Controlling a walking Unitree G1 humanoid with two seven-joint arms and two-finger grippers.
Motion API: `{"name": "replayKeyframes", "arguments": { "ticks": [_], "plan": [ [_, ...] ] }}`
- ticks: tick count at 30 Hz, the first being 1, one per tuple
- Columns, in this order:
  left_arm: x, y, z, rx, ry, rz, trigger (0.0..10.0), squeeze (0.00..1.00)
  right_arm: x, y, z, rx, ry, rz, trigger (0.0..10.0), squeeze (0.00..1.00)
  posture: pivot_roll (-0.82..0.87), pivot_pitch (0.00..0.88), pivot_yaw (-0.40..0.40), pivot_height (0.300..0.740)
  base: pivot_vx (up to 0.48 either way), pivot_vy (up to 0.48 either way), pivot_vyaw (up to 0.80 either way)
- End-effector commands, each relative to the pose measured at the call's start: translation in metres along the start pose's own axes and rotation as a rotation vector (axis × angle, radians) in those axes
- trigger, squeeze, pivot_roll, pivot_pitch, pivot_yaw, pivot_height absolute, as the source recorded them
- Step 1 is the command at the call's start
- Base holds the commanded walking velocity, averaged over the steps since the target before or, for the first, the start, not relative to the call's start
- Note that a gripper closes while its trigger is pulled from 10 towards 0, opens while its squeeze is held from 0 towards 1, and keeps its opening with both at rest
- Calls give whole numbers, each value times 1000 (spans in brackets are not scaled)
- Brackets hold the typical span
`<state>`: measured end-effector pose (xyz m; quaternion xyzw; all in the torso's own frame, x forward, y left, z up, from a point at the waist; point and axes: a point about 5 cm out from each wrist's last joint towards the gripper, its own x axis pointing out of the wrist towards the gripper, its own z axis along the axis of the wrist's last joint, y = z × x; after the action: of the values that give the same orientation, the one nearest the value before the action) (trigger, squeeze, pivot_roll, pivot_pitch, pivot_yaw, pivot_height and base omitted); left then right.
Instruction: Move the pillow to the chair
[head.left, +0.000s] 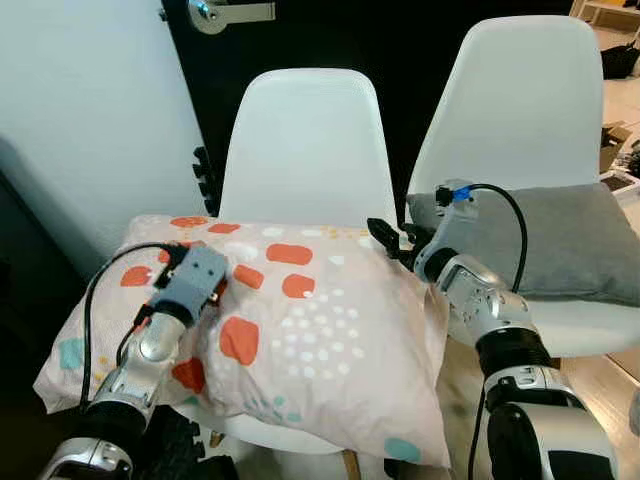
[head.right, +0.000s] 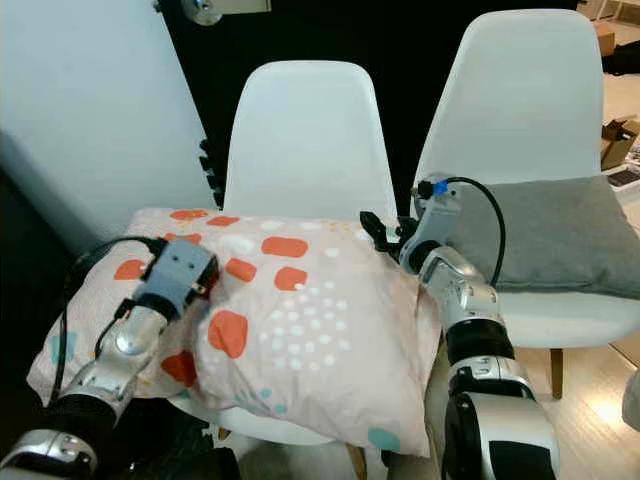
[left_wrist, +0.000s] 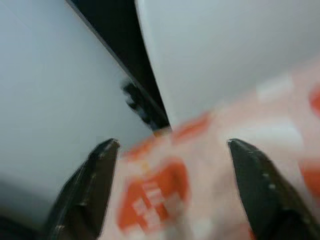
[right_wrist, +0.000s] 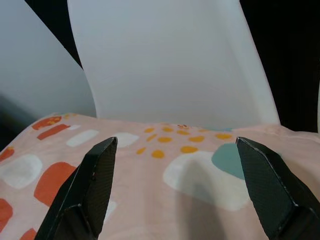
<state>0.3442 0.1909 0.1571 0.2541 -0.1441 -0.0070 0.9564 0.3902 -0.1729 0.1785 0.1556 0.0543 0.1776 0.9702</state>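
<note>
While both pairs of black fingers stand spread wide and grip nothing, the left gripper (left_wrist: 170, 150) over one end and the right gripper (right_wrist: 175, 150) over the other, the patterned pillow (head.left: 300, 330) lies on the seat of the white chair (head.left: 305, 150), beside a second chair (head.left: 520, 100) bearing a grey cushion (head.left: 570, 240).

The large pink fabric pillow with orange and white patches (head.left: 300, 320) is hiding the seat of the white moulded plastic chair (head.left: 305, 150). The left wrist view is blurring. The flat grey cushion (head.left: 575, 240) is running past the picture's edge.
</note>
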Motion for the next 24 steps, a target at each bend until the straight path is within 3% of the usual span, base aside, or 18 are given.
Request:
{"name": "replayKeyframes", "arguments": {
  "ticks": [1, 5, 7, 8, 11, 15, 21, 24],
  "plan": [
    [5, 16, 19, 1, -69, 71, 10000, 1000, 4, 8, 2, 3, -31, 29, 10000, 0, -38, 80, 49, 510, 0, 0, 0],
    [10, 25, 51, -14, -173, 182, 10000, 1000, 3, 16, 6, 53, -106, 93, 10000, 0, -33, 76, 47, 520, 0, 0, 0],
    [10, 24, 54, -18, -178, 205, 10000, 1000, 3, 18, 5, 60, -115, 106, 10000, 0, -33, 76, 47, 525, 0, 0, 0],
    [8, 17, 54, -33, -162, 195, 10000, 0, 3, 20, 4, 71, -120, 112, 10000, 0, -31, 75, 47, 530, 0, 0, 0],
    [5, 4, 49, -51, -132, 159, 10000, 0, 3, 22, 3, 86, -124, 115, 10000, 0, -33, 72, 47, 535, 0, 0, 0],
    [-13, -39, 30, -109, -12, 44, 10000, 0, 4, 30, -7, 113, -121, 135, 10000, 0, -39, 64, 48, 555, 0, 0, 0],
    [-26, -57, 16, -102, 77, -9, 10000, 0, 6, 34, -18, 128, -100, 138, 10000, 0, -44, 53, 51, 580, 0, 0, 0],
    [-28, -56, 11, -100, 102, -6, 10000, 0, 6, 35, -26, 132, -78, 132, 10000, 0, -43, 47, 48, 595, 0, 0, 0]
  ]
}}
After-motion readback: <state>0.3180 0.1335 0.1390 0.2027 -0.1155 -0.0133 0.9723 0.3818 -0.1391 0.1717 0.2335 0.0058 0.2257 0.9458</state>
